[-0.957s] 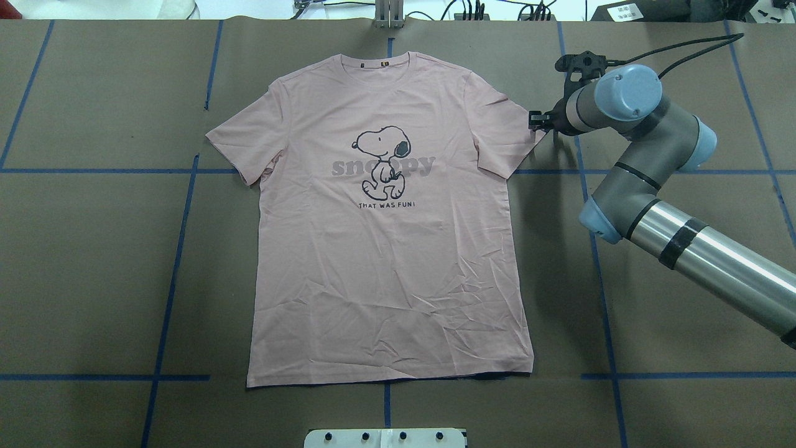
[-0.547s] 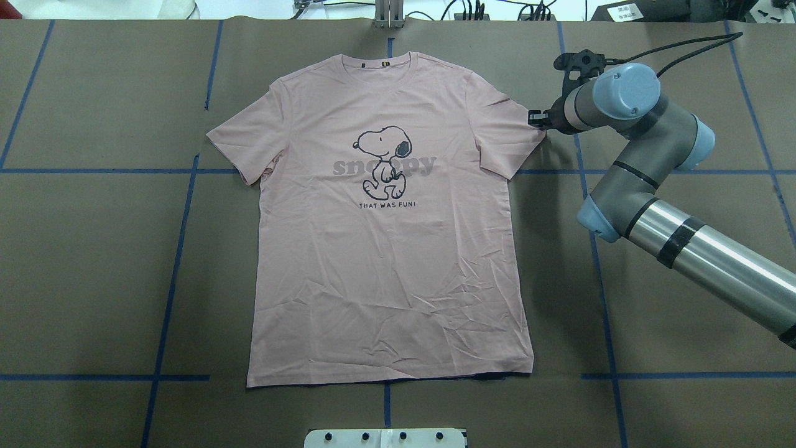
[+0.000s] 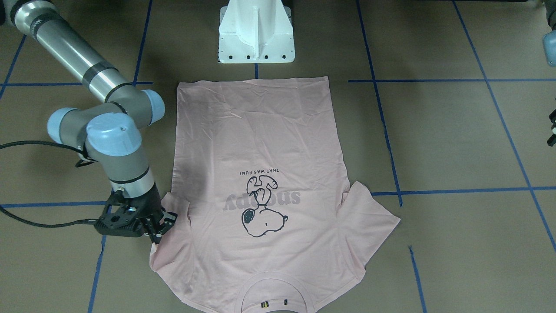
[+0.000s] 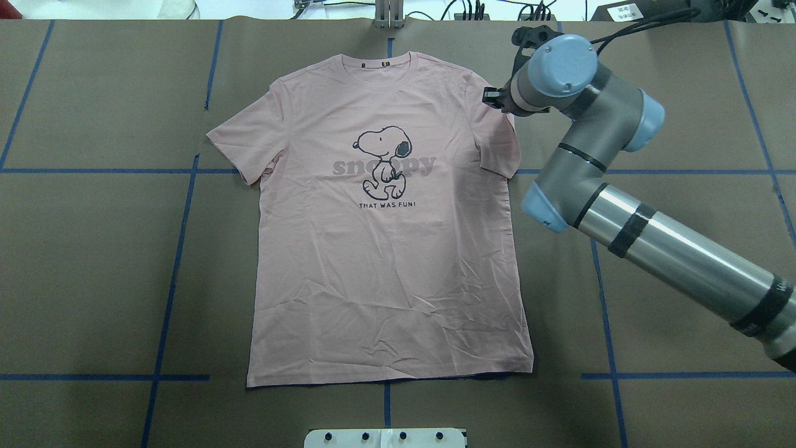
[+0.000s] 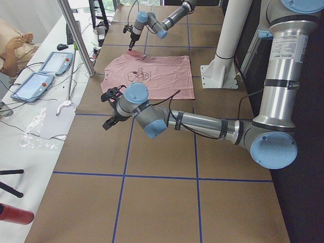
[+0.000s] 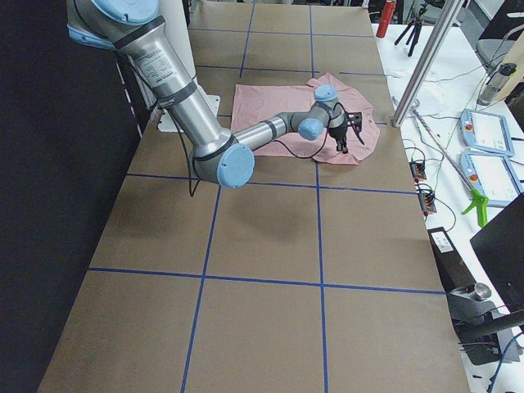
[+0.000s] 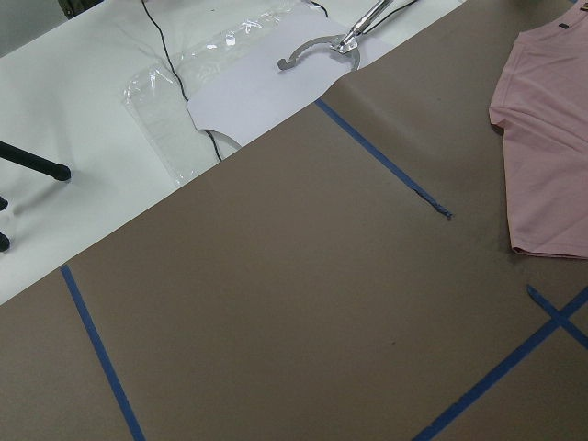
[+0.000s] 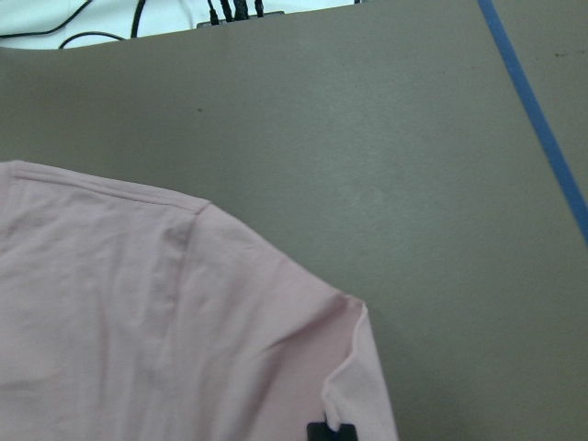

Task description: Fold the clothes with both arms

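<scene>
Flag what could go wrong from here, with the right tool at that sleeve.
1. The right tool seems to pinch only the edge of the sleeve of the T-shirt; so thin a bite could slip mid-fold.
2. The left tool hangs over the table, off the shirt; a one-sided pull may skew the garment.
3. Creases across the lower body would get folded in.

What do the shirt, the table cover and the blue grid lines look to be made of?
T-shirt: soft matte knit, likely cotton jersey; it lies limp with fine creases. Table cover: probably matte brown paper; a thin sheet whose edge lies on the white bench. Blue lines: adhesive tape, likely painter's; narrow strips with ragged, broken ends.
</scene>
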Controlling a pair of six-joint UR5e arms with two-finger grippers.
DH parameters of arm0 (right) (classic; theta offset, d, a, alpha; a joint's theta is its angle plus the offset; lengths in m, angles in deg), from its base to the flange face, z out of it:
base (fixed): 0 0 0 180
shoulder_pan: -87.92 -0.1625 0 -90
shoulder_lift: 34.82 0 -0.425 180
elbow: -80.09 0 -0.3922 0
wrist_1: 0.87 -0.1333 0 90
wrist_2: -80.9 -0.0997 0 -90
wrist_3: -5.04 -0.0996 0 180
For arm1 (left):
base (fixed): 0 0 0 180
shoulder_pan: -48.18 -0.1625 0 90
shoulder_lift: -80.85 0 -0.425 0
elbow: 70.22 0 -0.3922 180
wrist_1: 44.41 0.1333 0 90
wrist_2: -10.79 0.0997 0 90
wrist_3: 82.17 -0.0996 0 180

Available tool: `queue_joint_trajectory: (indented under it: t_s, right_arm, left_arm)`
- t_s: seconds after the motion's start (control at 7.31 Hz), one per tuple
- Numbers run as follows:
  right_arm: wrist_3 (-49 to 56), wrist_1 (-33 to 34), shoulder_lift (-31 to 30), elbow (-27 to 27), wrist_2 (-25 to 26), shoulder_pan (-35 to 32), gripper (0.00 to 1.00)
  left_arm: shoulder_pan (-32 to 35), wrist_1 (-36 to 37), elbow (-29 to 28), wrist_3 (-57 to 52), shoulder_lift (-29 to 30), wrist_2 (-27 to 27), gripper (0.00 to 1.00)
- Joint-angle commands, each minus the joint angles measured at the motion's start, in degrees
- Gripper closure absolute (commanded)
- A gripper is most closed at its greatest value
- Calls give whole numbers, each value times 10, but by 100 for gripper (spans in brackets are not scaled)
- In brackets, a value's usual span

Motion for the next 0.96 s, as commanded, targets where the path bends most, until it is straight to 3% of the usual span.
queue_joint_trajectory:
  t_s: [0.0, 0.27, 0.41, 0.55, 0.68, 0.82]
  right_arm:
    - [-83, 51, 62, 16, 68, 49, 100]
    - [-86, 50, 84, 47, 92, 65, 100]
    - [-83, 50, 88, 53, 93, 69, 6]
    - [-76, 51, 97, 57, 96, 71, 0]
    - [-56, 69, 107, 53, 88, 67, 0]
    - [-17, 108, 113, 39, 54, 43, 0]
  left_arm:
    - [0, -2, 0, 0, -5, -1, 0]
    - [0, -2, 0, 1, -8, -1, 0]
    - [0, -2, 0, 2, -8, -2, 0]
    - [0, -2, 0, 3, -9, -2, 0]
    - [0, -1, -1, 2, -8, -1, 0]
    - [-3, 4, -2, 14, -4, -2, 0]
